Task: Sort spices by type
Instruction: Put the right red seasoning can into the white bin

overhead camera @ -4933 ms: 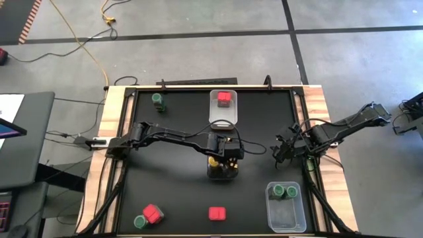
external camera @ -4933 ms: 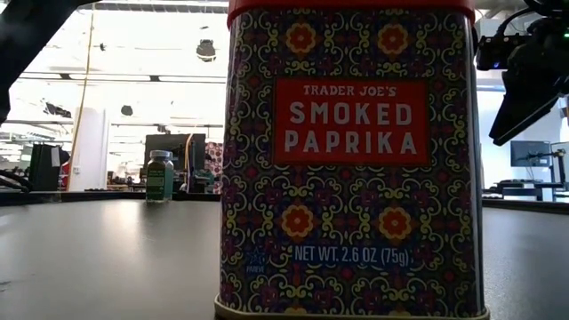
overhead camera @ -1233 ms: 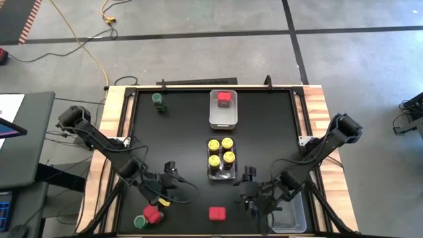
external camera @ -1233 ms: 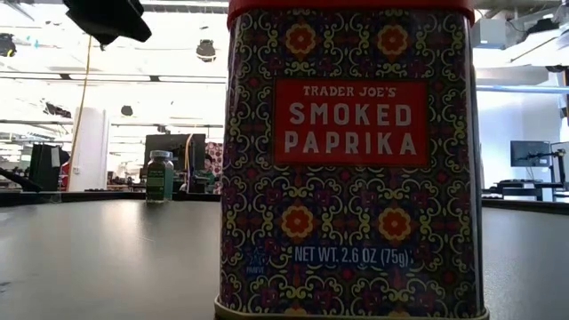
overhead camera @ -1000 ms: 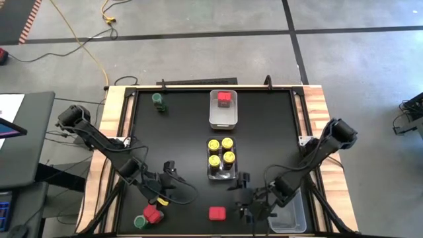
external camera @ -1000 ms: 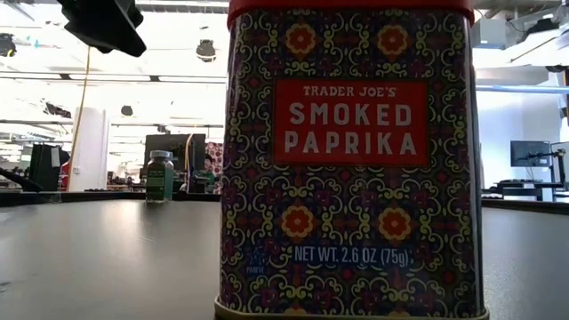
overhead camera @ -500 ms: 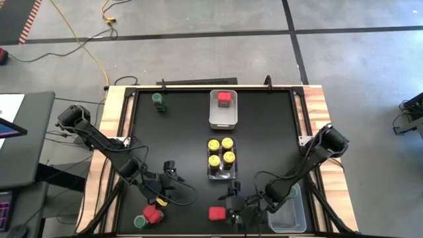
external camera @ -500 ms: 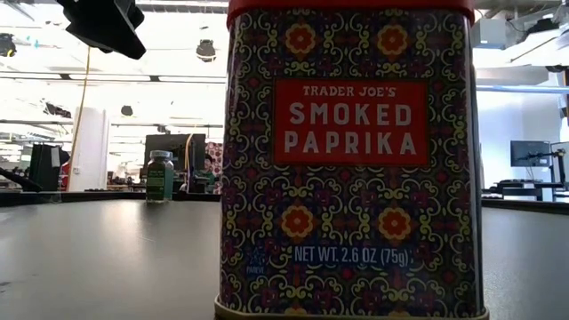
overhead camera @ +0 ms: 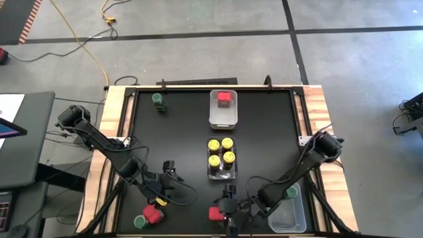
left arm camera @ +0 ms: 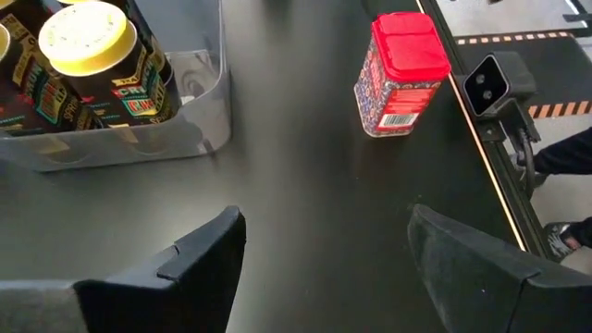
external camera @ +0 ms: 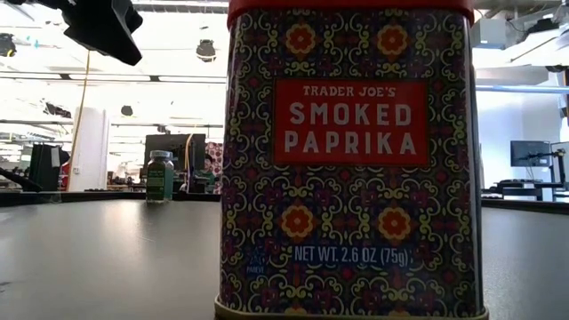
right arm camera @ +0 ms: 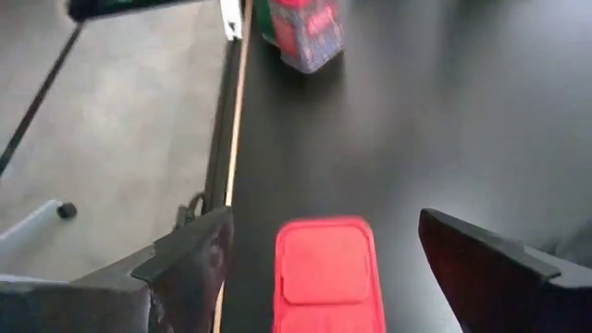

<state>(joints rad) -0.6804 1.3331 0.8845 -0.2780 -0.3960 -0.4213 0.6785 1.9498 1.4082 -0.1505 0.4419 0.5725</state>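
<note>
My right gripper [overhead camera: 228, 203] is open and hovers at the red square-topped tin [overhead camera: 215, 213] near the table's near edge. In the right wrist view its fingers [right arm camera: 326, 222] stand on either side of that tin's lid [right arm camera: 326, 273], apart from it. The same tin [external camera: 347, 160] fills the low view, standing upright. My left gripper [overhead camera: 170, 180] is open, waiting left of centre [left arm camera: 326, 217]. Several yellow-lidded jars [overhead camera: 221, 153] stand in the middle bin. A red tin [overhead camera: 225, 98] sits in the far bin. A green-lidded jar [overhead camera: 158, 100] stands far left.
A red tin [overhead camera: 153, 214] and a green-lidded jar [overhead camera: 140, 222] stand together at the near left corner. A clear bin [overhead camera: 288, 215] at the near right holds a green-lidded jar [overhead camera: 291, 193]. The wooden table rim [overhead camera: 111, 132] borders the black mat.
My right gripper has travelled toward the near edge and somewhat left, from the middle right of the mat to the lone red tin, staying open. The left arm has moved from over the middle bin back toward the near left, and all containers have kept still.
</note>
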